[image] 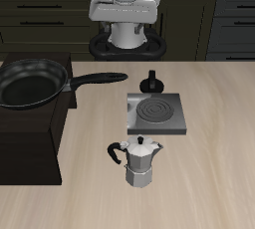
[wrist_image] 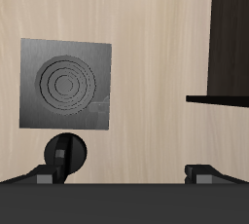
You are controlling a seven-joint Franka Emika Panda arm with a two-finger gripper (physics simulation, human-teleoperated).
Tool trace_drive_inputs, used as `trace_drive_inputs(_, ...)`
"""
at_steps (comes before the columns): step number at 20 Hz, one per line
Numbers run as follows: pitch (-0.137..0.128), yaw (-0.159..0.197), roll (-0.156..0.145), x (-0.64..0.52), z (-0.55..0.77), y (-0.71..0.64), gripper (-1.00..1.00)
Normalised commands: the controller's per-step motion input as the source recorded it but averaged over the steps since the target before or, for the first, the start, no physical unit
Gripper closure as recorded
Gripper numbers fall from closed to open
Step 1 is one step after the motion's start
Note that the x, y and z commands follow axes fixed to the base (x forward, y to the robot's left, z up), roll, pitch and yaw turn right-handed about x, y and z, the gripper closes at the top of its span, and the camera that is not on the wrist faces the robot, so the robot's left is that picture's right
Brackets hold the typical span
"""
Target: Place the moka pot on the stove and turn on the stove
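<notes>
The jaws (image: 126, 14) are hanging high at the back of the bench (image: 214, 123), gripping nothing; they are spread wide. The pot (image: 139, 161) is standing upright on the bench at 6 o'clock from the stove (image: 155, 112), just beside its front edge, handle pointing to 9 o'clock. From the jaws it is lying well apart, past the stove toward the front edge. The risk: a descent onto the handle side is likely to tip the narrow-waisted pot, or a low carry is going to catch the stove's rim. The pan (image: 32, 82) handle is reaching toward the stove and could be clipped. The knob (wrist_image: 64, 154) is sitting at the stove's back edge.
</notes>
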Motion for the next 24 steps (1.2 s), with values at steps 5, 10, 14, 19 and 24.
trace_drive_inputs(5,0.008,0.014,-0.016,0.41,0.03,0.13,-1.0)
trace_drive_inputs(10,-0.007,-0.004,-0.008,0.4,0.12,0.18,-1.0)
trace_drive_inputs(14,0.004,0.025,-0.023,0.59,0.1,0.16,-1.0)
trace_drive_inputs(19,0.006,-0.005,-0.011,0.39,0.04,0.29,-1.0)
trace_drive_inputs(24,0.004,-0.001,0.002,0.21,0.07,0.22,-1.0)
